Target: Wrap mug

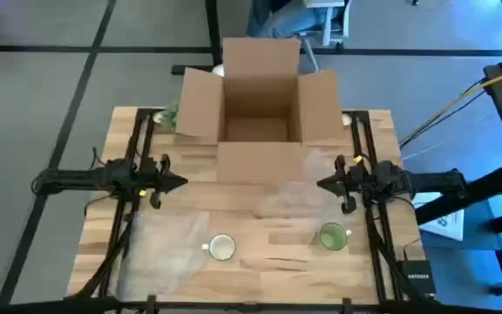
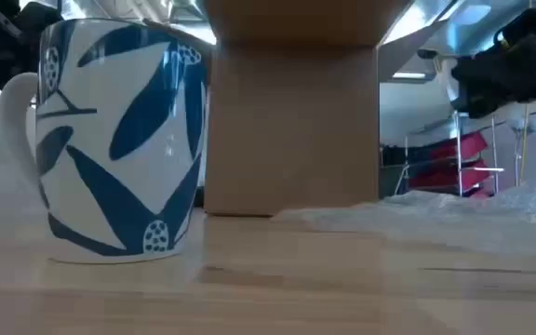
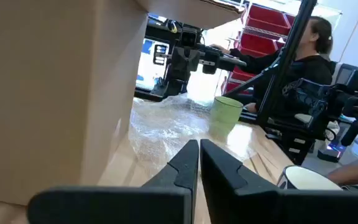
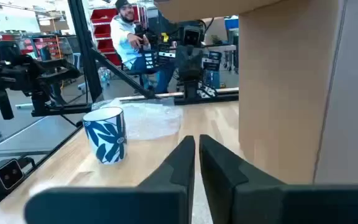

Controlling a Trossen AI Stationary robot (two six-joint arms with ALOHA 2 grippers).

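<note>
Both grippers, left (image 1: 181, 182) and right (image 1: 322, 184), hovered with fingers pressed together. Tugging the clear bubble wrap (image 1: 159, 249) risked toppling the white, blue-leafed ceramic mug (image 1: 220, 248).

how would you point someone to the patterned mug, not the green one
Start at the open cardboard box at the table's far edge, then come to the near edge. Two mugs stand there; the patterned mug is on the left arm's side, white with blue leaves, while the green mug is plain.
</note>
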